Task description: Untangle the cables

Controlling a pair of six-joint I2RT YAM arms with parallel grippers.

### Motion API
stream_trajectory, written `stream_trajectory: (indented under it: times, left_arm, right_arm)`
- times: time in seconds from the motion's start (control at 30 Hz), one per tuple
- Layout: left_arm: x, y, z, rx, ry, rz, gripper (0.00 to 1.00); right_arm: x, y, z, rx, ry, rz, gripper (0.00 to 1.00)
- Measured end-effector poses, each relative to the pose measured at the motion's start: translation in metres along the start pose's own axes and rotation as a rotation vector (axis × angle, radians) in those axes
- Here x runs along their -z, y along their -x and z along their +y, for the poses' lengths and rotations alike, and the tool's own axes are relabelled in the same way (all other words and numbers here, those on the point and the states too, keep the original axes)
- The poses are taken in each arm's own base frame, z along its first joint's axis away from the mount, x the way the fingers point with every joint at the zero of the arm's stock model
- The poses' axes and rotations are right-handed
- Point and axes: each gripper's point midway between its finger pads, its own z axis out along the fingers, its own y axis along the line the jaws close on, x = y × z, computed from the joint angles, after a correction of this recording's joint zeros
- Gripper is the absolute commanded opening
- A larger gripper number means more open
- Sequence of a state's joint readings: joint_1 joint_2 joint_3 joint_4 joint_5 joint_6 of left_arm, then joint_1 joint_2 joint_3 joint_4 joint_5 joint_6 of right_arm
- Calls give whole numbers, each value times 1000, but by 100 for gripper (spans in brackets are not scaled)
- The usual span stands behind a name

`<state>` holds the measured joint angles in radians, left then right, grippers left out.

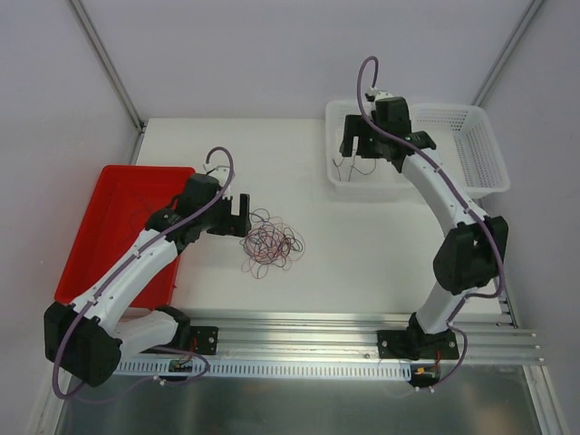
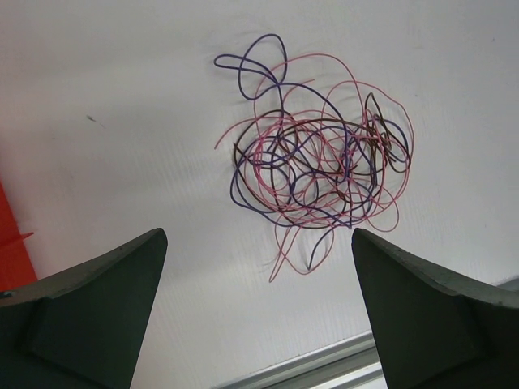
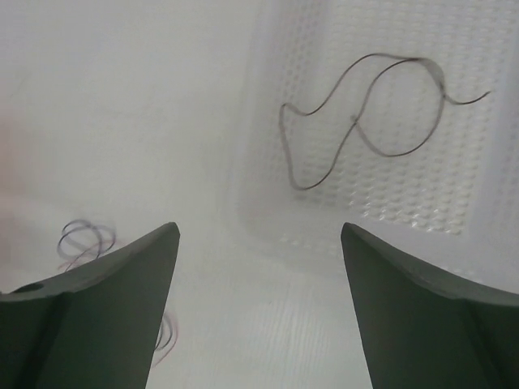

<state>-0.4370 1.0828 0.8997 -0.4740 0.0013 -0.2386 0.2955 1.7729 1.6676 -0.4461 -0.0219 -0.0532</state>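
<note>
The cables lie in a loose tangle of purple, pink and dark loops mid-table, filling the middle of the left wrist view as cables. My left gripper hangs just left of the tangle, open, with nothing between its fingers. One dark cable lies apart, curled on the floor of the white basket, seen from above as a thin strand. My right gripper hovers over the basket's front left corner, open and empty. A bit of the tangle shows at the right wrist view's left edge.
A red tray sits at the table's left side, partly under my left arm; its edge shows as a red strip. The white basket stands at the back right. A metal rail runs along the near edge.
</note>
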Motion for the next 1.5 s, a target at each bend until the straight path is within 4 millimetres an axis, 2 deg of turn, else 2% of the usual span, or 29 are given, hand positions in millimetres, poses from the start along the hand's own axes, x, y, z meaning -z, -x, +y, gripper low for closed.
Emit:
stream_trajectory:
  times: [0.13, 0.27, 0.5, 0.73, 0.9, 1.07, 1.17, 1.2, 1.3, 1.4, 1.5]
  left_arm:
    - [-7, -8, -6, 5, -33, 45, 99]
    - [-17, -15, -7, 19, -32, 87, 99]
    - [-38, -33, -1, 79, 16, 181, 99]
    - [-56, -60, 6, 141, 66, 303, 96]
    - [-58, -64, 10, 176, 85, 326, 95]
    - [-58, -64, 11, 197, 91, 326, 95]
    - [-58, -64, 11, 198, 89, 326, 96]
    - [-58, -64, 10, 199, 87, 328, 95]
    - [-59, -63, 9, 200, 82, 331, 95]
    - [-59, -64, 6, 204, 65, 341, 95]
    - [-60, -66, 2, 208, 45, 354, 95]
  right_arm:
    - [39, -29, 54, 48, 129, 20, 80]
    - [55, -73, 101, 111, 261, 96, 73]
    - [50, -133, 164, 250, 444, 248, 59]
    - [25, -164, 214, 332, 579, 340, 52]
    - [4, -191, 231, 346, 623, 407, 44]
    - [-15, -219, 231, 331, 636, 471, 39]
    - [-16, -232, 228, 317, 641, 500, 25]
    - [-17, -236, 226, 312, 640, 505, 17]
    - [-19, -244, 223, 301, 636, 510, 5]
    - [-17, -250, 219, 289, 630, 521, 1]
    - [-5, -243, 218, 279, 634, 502, 1]
